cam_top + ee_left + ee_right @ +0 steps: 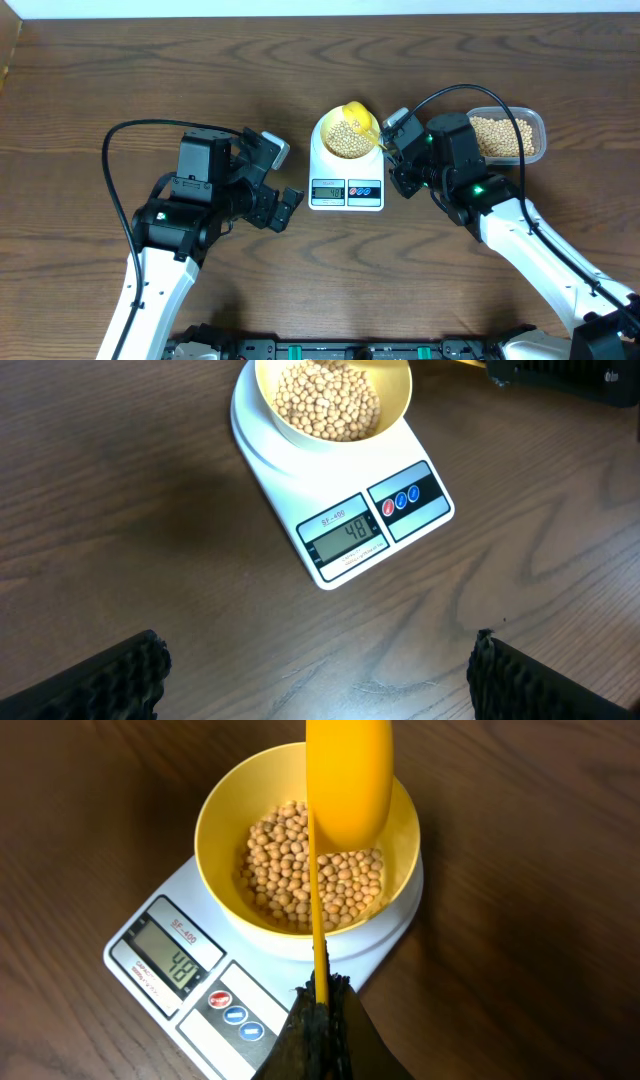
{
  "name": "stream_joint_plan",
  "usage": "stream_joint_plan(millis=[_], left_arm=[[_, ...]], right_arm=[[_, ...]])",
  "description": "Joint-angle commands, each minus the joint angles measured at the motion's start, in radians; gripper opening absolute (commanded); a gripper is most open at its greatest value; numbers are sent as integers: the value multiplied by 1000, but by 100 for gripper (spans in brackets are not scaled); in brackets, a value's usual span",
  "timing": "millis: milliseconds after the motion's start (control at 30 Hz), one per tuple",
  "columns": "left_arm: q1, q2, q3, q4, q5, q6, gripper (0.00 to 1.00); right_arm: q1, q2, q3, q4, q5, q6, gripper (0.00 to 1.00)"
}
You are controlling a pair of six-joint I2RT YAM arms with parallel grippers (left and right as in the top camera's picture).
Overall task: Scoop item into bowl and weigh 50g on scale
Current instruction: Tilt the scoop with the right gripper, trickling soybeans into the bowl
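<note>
Right wrist view: the beans (315, 880) lie in the bowl (225, 815), which sits on the scale (260, 975), its display (178, 963) reading 48. That is just short, so I judge overshoot the main risk. One generous tip of the yellow scoop (348, 775), pinched by its handle in the closed right fingers (322, 1005) above the bowl, would pass the target. Resting it on the rim would falsify the reading. Left fingers (95, 680) stand spread wide, empty, near the scale. Overhead alone shows the bean tub (540, 125) on the worktop (100, 70), and there the display is readable too.
</note>
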Motion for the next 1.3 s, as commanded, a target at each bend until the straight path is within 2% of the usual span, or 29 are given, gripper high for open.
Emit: stream_joint_plan(millis=[0,100,167,600,900,1267], left_arm=[[2,5,-6,0,-6,-13,98],[2,5,-6,0,-6,-13,98],[2,5,-6,0,-6,-13,98],[2,5,-6,0,-6,-13,98],[2,5,-6,0,-6,-13,98],[2,5,-6,0,-6,-13,98]], right_arm=[[9,-19,8,10,29,-13,1],[3,-19,8,33,-7,65,1],[3,-19,8,30,-60,58,1],[-4,-19,8,32,-34,71,1],[-4,-19,8,32,-40,212,1],[-4,-19,8,31,-57,216,1]])
